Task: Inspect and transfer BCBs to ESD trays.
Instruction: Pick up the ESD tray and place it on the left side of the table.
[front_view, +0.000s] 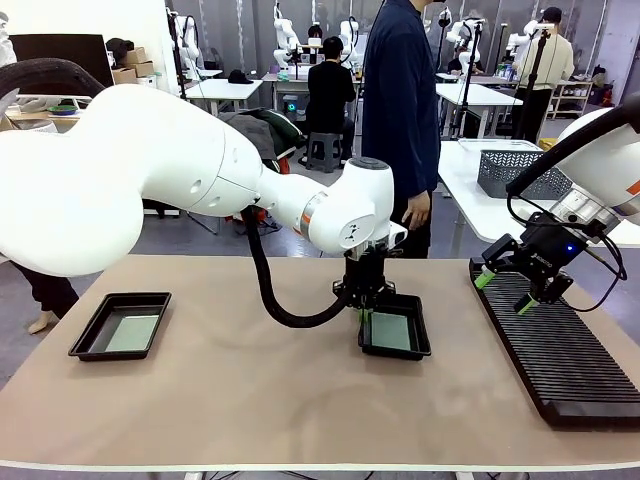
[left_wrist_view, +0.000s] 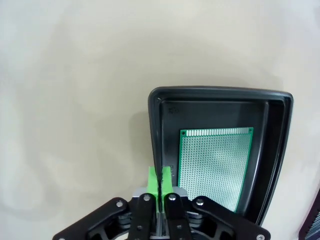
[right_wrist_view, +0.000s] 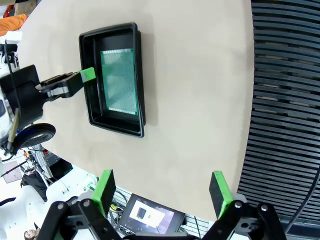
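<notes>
Beige table (front_view: 250, 400): two ESD trays, one at 9 o'clock (front_view: 121, 325), one centre (front_view: 396, 335), each holding a PCB (left_wrist_view: 215, 165). Slotted rack (front_view: 560, 350) at 3 o'clock. Left gripper (front_view: 362, 308) pads together over the centre tray's rim; right gripper (front_view: 508, 290) spread, empty. Workshop benches behind.

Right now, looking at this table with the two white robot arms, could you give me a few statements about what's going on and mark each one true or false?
1. The shallow black plastic tray near the table's middle holds a thin green circuit board. True.
2. The left gripper has its fingers spread wide. False: they are shut, empty, over that tray's rim.
3. The right gripper is open above the long black ribbed rack. True.
4. The second black tray at the left is stacked on the rack. False: it sits on the beige table, holding a board.
</notes>
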